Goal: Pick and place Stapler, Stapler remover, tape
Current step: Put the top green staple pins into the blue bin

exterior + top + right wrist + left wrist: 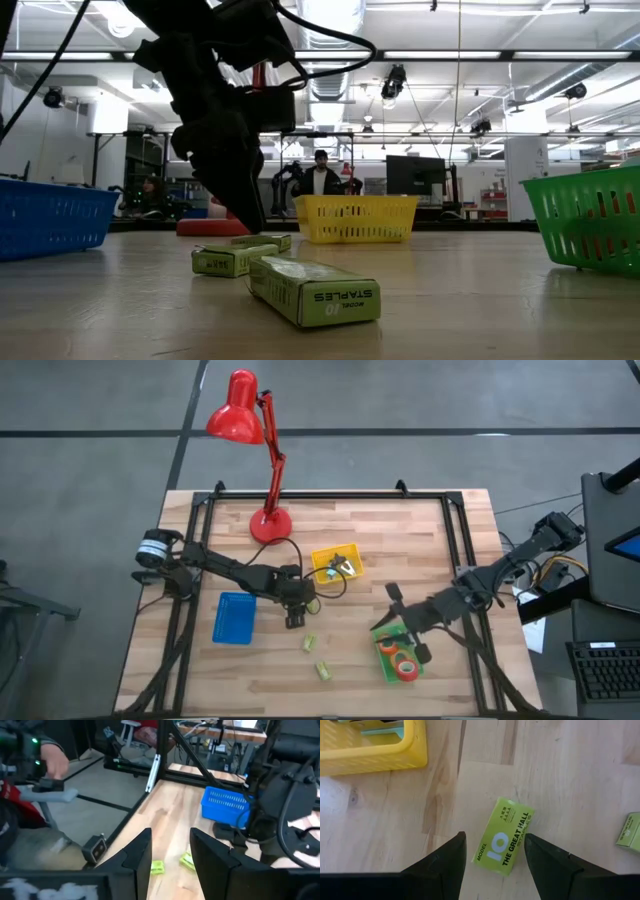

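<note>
My left gripper (pixel 293 618) is open and points down at the middle of the table. Its fingers stand on either side of the near end of a lime-green staple box (pixel 503 842), with a gap on each side. My right gripper (pixel 402 622) is open and empty, raised over the green basket (pixel 385 665); it also shows in the right wrist view (pixel 170 850). Orange (pixel 397 650) and red (pixel 407 669) tape rolls lie in that basket. The yellow basket (pixel 322 557) holds small items that I cannot make out.
Two more staple boxes (pixel 309 644) (pixel 322 670) lie near the front. A blue basket (pixel 235 617) sits left of my left gripper. A red desk lamp (pixel 270 525) stands at the far edge. A person's hand (pixel 52 762) shows beyond the table's front side.
</note>
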Robot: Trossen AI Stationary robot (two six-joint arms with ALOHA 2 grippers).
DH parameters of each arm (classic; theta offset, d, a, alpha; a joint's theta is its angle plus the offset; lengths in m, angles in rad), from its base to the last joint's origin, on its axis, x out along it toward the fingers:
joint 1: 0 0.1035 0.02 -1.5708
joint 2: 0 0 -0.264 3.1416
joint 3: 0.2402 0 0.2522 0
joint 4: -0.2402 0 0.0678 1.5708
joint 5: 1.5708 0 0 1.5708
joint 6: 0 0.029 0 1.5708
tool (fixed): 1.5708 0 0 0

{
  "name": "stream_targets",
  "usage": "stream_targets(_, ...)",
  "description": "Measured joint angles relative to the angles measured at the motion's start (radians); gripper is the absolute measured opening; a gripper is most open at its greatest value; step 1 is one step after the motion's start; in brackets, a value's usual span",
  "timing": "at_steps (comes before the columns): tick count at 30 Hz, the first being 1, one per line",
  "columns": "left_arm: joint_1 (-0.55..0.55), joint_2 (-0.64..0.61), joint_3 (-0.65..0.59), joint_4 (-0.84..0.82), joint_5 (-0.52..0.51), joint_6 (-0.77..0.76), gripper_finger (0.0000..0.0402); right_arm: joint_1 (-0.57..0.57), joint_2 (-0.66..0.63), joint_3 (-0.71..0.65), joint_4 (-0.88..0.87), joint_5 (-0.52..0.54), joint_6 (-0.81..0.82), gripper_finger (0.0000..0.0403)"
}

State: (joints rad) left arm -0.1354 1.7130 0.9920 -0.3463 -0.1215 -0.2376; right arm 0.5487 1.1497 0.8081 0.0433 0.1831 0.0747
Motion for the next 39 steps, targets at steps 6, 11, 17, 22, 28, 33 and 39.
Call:
stream_targets(6,-0.004,0.000,0.000,0.015,0.016,-0.001,0.0202,-0.021,0.000,-0.012,-0.003,0.001,0.001,0.0119)
stream_targets(11,-0.006,0.000,0.000,0.032,0.038,-0.003,0.0202,-0.030,0.000,-0.013,-0.002,0.000,0.001,0.0116)
stream_targets(17,-0.006,0.000,0.000,0.032,0.038,-0.003,0.0202,-0.031,0.000,-0.013,-0.003,0.001,0.001,0.0118)
stream_targets(22,-0.006,0.000,-0.019,0.034,0.038,-0.005,0.0202,-0.031,0.000,-0.013,-0.003,0.001,0.002,0.0111)
stream_targets(28,-0.006,0.000,-0.049,0.076,0.039,-0.026,0.0202,-0.030,0.000,-0.014,-0.003,0.001,0.003,0.0102)
stream_targets(33,-0.006,0.000,-0.050,0.089,0.034,-0.027,0.0198,-0.030,0.000,-0.014,-0.003,0.001,0.001,0.0095)
stream_targets(39,-0.006,0.000,-0.050,0.102,0.033,-0.034,0.0174,-0.030,0.000,-0.019,-0.017,0.001,0.003,0.0087)
